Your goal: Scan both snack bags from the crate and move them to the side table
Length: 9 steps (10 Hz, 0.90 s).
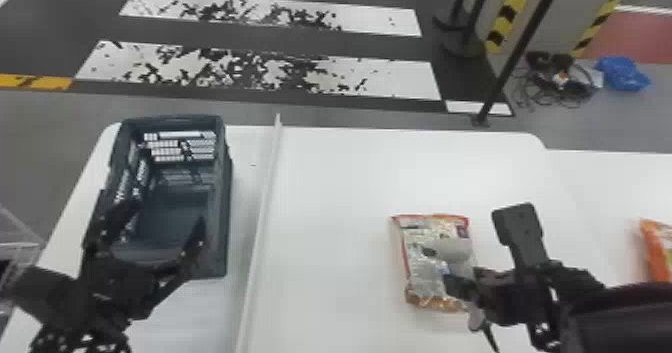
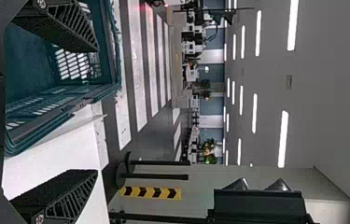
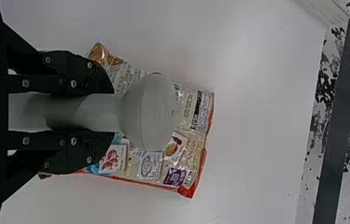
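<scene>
We have the right gripper (image 3: 102,113) pinching the smooth grey scanner (image 3: 156,112) by its narrow handle, rounded head over the nearer snack bag (image 1: 425,257), which lies flat on the matte white table (image 1: 340,177), presumably so we can read its printed code. That bag's clear film is glossy and crinkled, red at the edges, and farther right lies the orange bag (image 1: 661,249), probably already scanned. Our left gripper (image 1: 166,216) is spread over the rigid, slotted crate (image 1: 227,197), likely just waiting.
</scene>
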Available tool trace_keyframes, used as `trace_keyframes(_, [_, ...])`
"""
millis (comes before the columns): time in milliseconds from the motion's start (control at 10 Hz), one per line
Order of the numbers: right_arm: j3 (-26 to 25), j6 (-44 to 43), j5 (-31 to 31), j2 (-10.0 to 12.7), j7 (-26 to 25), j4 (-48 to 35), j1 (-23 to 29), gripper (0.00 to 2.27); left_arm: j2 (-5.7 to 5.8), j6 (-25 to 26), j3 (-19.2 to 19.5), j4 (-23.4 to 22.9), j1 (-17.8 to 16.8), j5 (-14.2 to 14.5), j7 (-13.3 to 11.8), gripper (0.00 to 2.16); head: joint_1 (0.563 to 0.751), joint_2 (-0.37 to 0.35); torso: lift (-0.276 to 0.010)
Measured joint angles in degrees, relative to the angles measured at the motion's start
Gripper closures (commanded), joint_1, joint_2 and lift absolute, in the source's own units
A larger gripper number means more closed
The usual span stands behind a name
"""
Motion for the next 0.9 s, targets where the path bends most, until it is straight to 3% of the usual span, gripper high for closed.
trace_keyframes(500, [6.64, 1.32, 3.62, 0.99, -0.26, 6.66, -6.00, 2.25, -0.12, 0.00, 0.00, 0.15, -0.08, -0.09, -0.03, 0.07, 0.695, -0.006, -0.029])
trace_keyframes(900, [7.10, 0.80, 4.46, 1.16, -0.76, 10.52, -8.67, 2.25, -0.27, -0.10, 0.03, 0.25, -0.08, -0.18, 0.00, 0.07, 0.695, -0.012, -0.029])
